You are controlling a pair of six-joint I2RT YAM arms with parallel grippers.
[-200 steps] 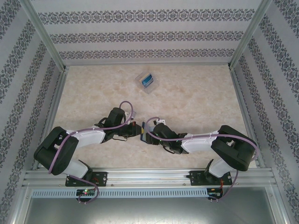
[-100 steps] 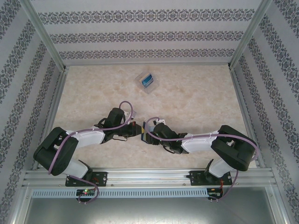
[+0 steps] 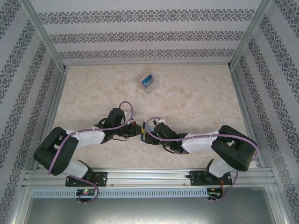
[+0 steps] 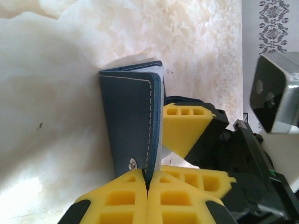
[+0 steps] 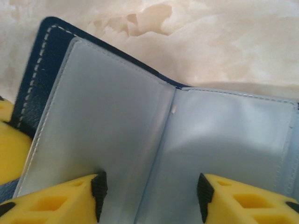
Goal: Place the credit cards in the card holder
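Note:
The card holder (image 4: 128,116), a navy wallet with white stitching and a snap, stands on edge on the table between the two arms. My left gripper (image 4: 149,181) is shut on the lower edge of its cover. In the right wrist view the card holder (image 5: 42,70) lies spread, showing pale plastic sleeves (image 5: 112,121). My right gripper (image 5: 150,198) is open, its fingertips (image 5: 99,191) pressed apart against the two sleeve pages. A blue credit card (image 3: 147,80) lies in a transparent case far back on the table.
The transparent case (image 3: 145,82) sits mid-table toward the back wall. Patterned walls and metal rails (image 3: 50,116) fence the marble table on three sides. Both arms (image 3: 84,137) crowd the near centre.
The right gripper's jaws have spread a little wider inside the card holder. Both arms keep their places and the left grip is unchanged.

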